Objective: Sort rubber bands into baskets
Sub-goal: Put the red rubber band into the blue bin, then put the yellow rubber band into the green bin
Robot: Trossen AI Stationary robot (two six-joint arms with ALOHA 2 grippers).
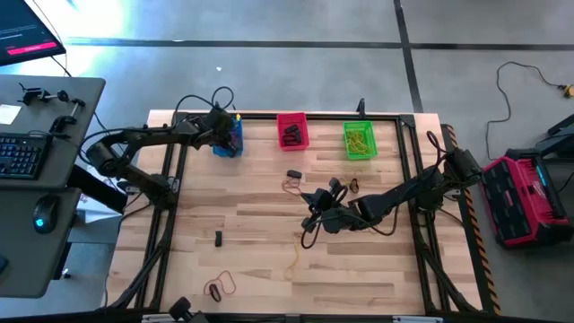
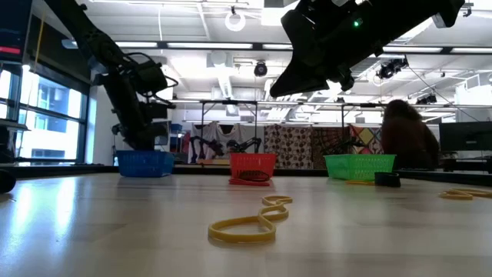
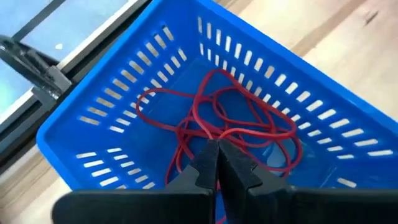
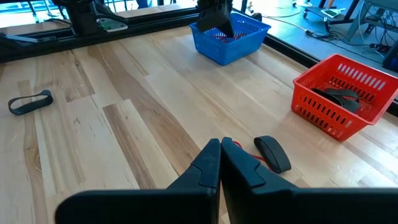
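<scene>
Sorting is partway done on a pale wooden worktop point(image 1: 260, 224) seen from above, with 3 mesh baskets in a row along its far edge. On the left is the blue basket point(image 1: 228, 142), which holds tangled red bands point(image 3: 224, 121). In the middle, the red basket point(image 1: 291, 131) holds black bands. On the right, the green basket point(image 1: 360, 140) holds yellowish ones.

The left gripper point(image 3: 217, 163) hangs over the blue basket with its fingers pressed together. A bit of red shows just below the tips, but whether a band is pinched there cannot be told.

The right gripper point(image 4: 221, 155) hovers well above the middle of the worktop, fingers also closed and holding nothing visible. Just beyond its tips lie a thick black band point(image 4: 272, 153) and a thin red band point(image 4: 252, 157), touching or nearly so.

Several bands remain loose: a yellowish one point(image 2: 250, 220) near the front edge, another black one point(image 1: 218, 238) to the left, and red loops point(image 1: 218, 286) at the near edge.

My judgement: the right arm is lining up its next pick. It would need to open its fingers, come down over 1 band only, and carry it to the matching basket.
</scene>
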